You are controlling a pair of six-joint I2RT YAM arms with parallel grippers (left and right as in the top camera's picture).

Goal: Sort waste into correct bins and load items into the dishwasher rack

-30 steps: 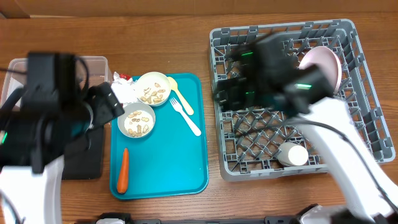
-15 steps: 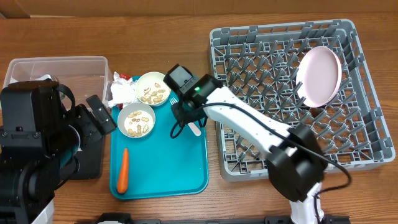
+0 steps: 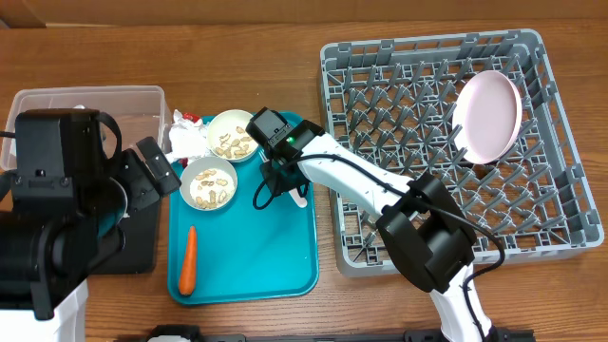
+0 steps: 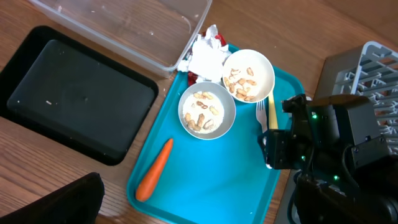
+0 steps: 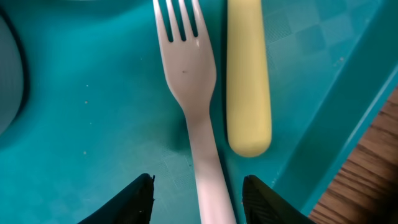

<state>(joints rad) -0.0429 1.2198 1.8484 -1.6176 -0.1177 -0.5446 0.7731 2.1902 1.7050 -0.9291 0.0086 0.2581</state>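
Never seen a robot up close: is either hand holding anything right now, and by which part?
Nothing is held. The right hand is open, straddling the handle of the white fork. No object shows in the left hand.

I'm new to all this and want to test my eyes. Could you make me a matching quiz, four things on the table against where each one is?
Things: 1 carrot; 2 pink plate; 3 white fork; 4 napkin.
Places: A standing in the grey rack; B between the open fingers of the right gripper; C beside the clear tub; D alone along the teal tray's left edge.
Pairs: 1-D; 2-A; 3-B; 4-C.
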